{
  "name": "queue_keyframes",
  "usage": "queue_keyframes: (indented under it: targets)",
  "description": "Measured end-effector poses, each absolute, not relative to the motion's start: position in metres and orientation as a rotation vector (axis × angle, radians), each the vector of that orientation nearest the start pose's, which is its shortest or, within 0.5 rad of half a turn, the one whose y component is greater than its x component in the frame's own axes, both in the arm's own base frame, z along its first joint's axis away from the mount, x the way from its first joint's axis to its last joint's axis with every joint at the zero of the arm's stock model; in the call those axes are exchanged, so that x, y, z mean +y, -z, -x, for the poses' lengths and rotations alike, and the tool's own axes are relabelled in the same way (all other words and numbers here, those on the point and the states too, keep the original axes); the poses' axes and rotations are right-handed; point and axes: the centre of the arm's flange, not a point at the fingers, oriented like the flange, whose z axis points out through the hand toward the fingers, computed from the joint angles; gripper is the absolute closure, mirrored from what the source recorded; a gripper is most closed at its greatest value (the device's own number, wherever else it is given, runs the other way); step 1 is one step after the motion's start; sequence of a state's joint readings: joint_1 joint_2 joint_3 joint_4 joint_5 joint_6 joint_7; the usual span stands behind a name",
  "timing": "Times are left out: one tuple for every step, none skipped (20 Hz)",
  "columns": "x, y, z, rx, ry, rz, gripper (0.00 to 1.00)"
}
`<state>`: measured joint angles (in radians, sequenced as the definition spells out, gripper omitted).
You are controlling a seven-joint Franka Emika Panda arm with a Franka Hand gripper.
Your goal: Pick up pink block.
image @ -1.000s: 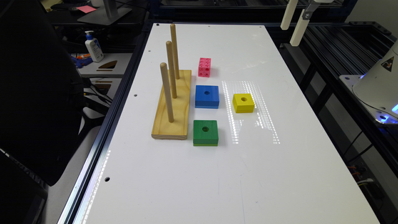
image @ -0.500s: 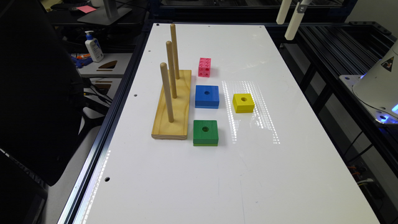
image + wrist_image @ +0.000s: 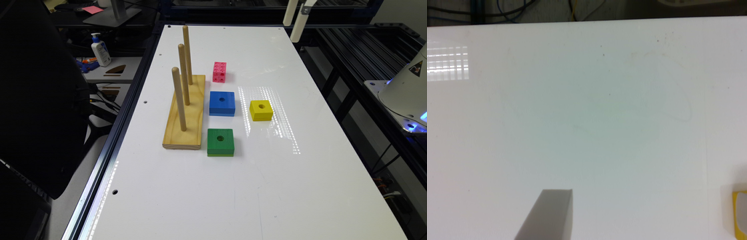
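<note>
**Four blocks on the white table, gripper high at the far edge**

Four blocks lie on the white table [image 3: 233, 186], taken here from the nearest to the farthest. Nearest is the green square block [image 3: 220, 142], just beside the near end of the wooden peg base [image 3: 186, 116], which carries three upright pegs [image 3: 179, 98]. Past the green one sits the blue square block [image 3: 222, 103], and toward the exterior view's right of it, apart from it, the yellow square block [image 3: 261, 110] (each of the three has one centre hole). A yellow edge [image 3: 739, 212] also shows in the wrist view, over bare table.

Farther still is the pink block [image 3: 219, 71], resting on the table near the far end of the peg base, touching nothing else.

Off the table at the exterior view's left stands a pump bottle [image 3: 101, 50]; its label is too small to read. A yellow warning triangle [image 3: 416, 68] marks the white housing at the exterior view's right.

The gripper [image 3: 295, 20] hangs above the table's far edge, well apart from the pink block and toward the exterior view's right of it. Whether it is spread or closed cannot be told.
</note>
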<state>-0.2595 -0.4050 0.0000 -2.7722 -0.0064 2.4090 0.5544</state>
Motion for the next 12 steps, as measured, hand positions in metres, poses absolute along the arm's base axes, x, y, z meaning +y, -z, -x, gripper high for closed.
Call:
queue_keyframes:
  targets:
    - [-0.096,-0.336,-0.362,1.236,0.064,2.886,0.0]
    - [-0.097,-0.336,-0.364,1.236,0.063,2.886,0.0]
    - [-0.098,-0.336,-0.367,1.236,0.063,2.886,0.0]
    - [-0.1,-0.337,-0.369,1.237,0.063,2.886,0.0]
    - [-0.101,-0.337,-0.371,1.237,0.063,2.886,0.0]
    - [-0.103,-0.337,-0.373,1.238,0.063,2.886,0.0]
    - [-0.105,-0.337,-0.375,1.238,0.063,2.886,0.0]
    - [-0.108,-0.338,-0.377,1.236,0.064,2.886,0.0]
    - [-0.11,-0.338,-0.379,1.236,0.065,2.887,0.0]
    - [-0.113,-0.338,-0.381,1.236,0.064,2.887,0.0]
    - [-0.115,-0.338,-0.384,1.236,0.064,2.887,0.0]
    - [-0.116,-0.338,-0.386,1.236,0.063,2.887,0.0]
